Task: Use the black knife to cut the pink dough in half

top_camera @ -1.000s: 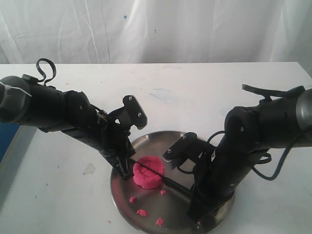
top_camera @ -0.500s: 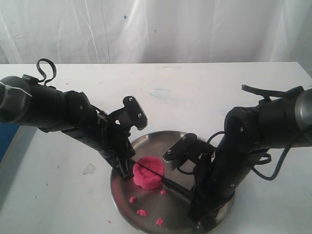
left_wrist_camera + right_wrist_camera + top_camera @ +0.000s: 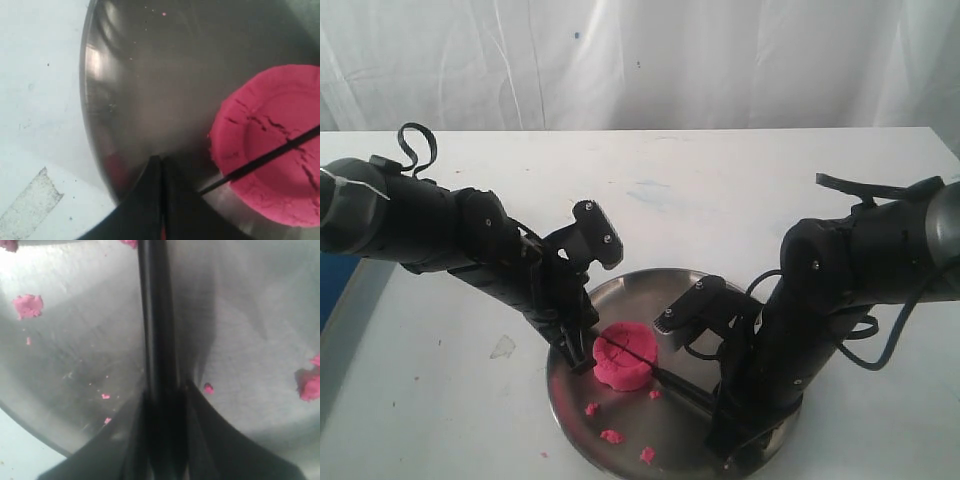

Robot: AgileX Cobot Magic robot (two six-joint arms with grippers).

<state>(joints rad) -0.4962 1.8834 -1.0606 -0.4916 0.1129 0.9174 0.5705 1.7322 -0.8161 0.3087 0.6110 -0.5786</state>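
Note:
The pink dough [image 3: 625, 357] lies as one thick round puck on the steel plate [image 3: 642, 287], with a groove across its top. The black knife [image 3: 670, 378] lies across the dough, blade in that groove. My right gripper [image 3: 722, 408] is shut on the knife's handle [image 3: 155, 315] low over the plate [image 3: 250, 315]. My left gripper [image 3: 577, 355] is shut at the dough's left side, tips [image 3: 161, 161] on the plate [image 3: 150, 75]. The thin blade [image 3: 260, 159] crosses the dough [image 3: 280, 130] and its point ends right beside a left finger.
Small pink crumbs [image 3: 610, 436] lie on the plate's near part, also seen as crumbs [image 3: 27, 305] by the knife. A tape scrap [image 3: 503, 346] sits on the white table [image 3: 720, 190] left of the plate. A white curtain hangs behind.
Hardly anything: both arms hold their places, and the knife stays across the dough, perhaps pressed a touch lower.

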